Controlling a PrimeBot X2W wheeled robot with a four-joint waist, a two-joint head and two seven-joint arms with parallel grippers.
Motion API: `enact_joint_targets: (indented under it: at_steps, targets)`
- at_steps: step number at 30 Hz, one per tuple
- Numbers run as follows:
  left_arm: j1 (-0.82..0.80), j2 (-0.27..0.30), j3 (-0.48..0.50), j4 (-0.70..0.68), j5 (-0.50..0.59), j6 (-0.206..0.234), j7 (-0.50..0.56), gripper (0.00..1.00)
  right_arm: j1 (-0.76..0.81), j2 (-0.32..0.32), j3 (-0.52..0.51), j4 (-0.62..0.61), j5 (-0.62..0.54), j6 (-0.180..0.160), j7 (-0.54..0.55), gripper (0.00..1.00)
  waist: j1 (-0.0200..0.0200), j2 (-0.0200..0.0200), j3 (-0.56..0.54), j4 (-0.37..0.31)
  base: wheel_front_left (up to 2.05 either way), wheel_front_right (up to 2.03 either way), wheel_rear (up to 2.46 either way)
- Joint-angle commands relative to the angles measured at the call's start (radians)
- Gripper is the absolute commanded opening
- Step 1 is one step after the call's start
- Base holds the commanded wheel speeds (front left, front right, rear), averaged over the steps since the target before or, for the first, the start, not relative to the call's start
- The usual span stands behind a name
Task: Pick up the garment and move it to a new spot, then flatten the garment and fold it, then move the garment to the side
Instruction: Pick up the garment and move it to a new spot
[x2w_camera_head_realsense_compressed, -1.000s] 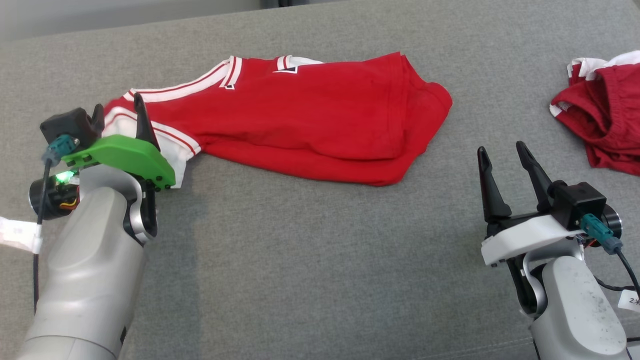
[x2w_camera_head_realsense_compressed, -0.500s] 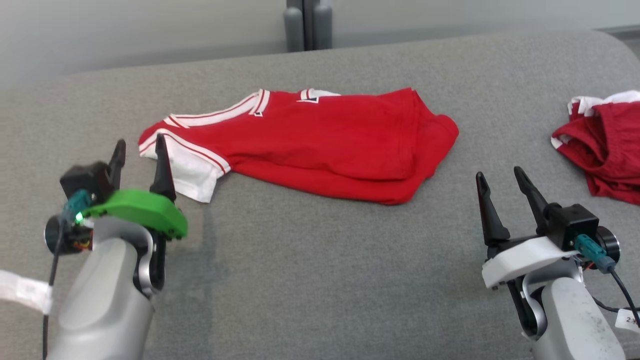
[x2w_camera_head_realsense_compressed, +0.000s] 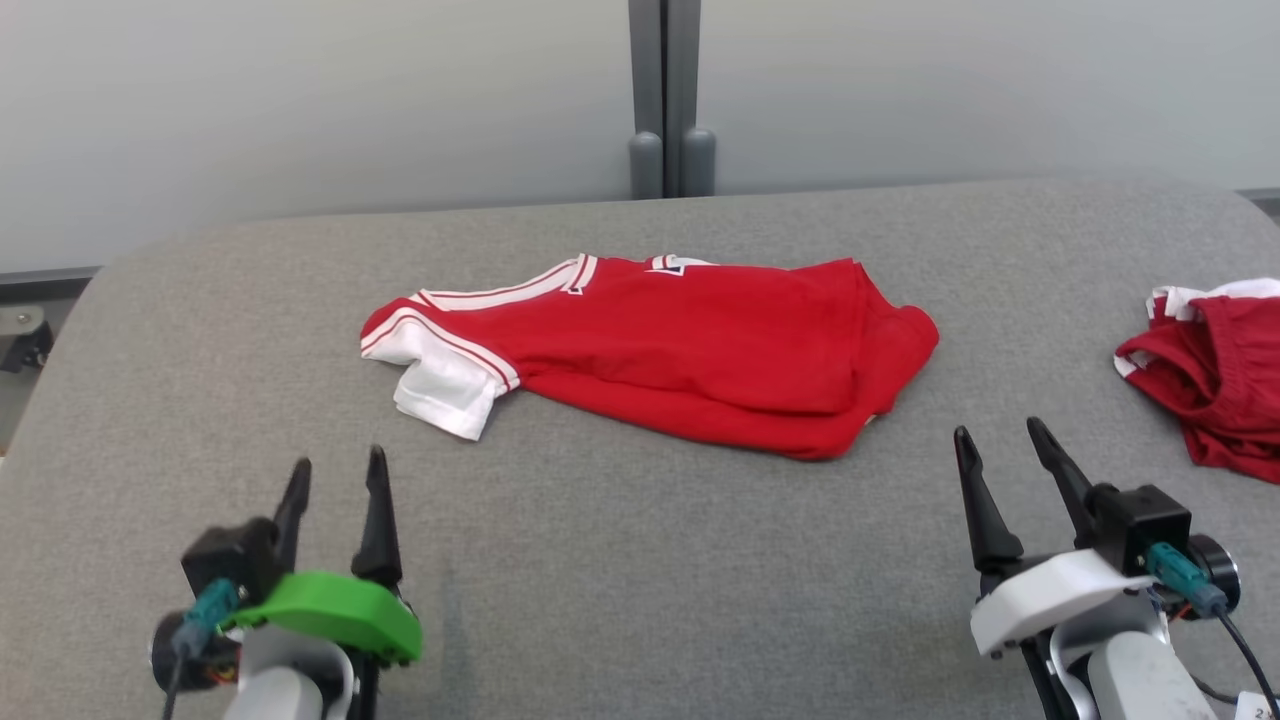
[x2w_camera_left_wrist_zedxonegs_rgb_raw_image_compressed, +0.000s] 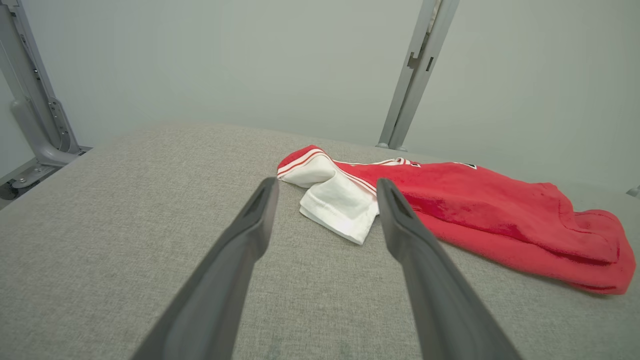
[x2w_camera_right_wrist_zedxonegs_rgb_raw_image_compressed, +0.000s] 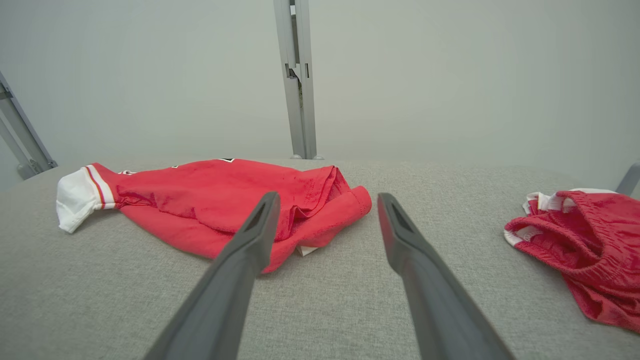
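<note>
To shift aside the folded red garment, lying flat at twelve o'clock ahead, close left gripper and right gripper (both spread wide, holding nothing) on its nine and three o'clock ends, lifting evenly, keeping folds.

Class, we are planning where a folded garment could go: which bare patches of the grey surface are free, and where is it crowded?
Free: the wide strip of grey surface between the left gripper and right gripper, in front of the red shirt; also left of its white sleeve. Crowded: the right edge, around the crumpled red garment.
</note>
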Motion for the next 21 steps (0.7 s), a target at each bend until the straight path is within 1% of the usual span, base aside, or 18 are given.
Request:
enact_joint_targets:
  at_steps: [1,9,21]
  targets:
    - [0.042,-0.012,0.009,-0.016,0.005,-0.008,0.000,1.00,0.026,-0.004,-0.001,-0.003,0.012,-0.002,-0.004,1.00,0.0000,0.0000,-0.021,0.022,0.00,0.00,0.00]
    - [0.160,-0.057,0.048,-0.089,0.034,-0.022,0.000,1.00,0.079,-0.004,0.013,0.007,0.044,-0.001,-0.004,1.00,0.0000,0.0000,-0.030,0.032,0.00,0.00,0.00]
    - [0.196,-0.092,0.069,-0.113,0.063,-0.034,0.000,1.00,0.071,-0.004,0.016,0.023,0.052,-0.002,-0.004,1.00,0.0000,0.0000,-0.024,0.029,0.00,0.00,0.00]
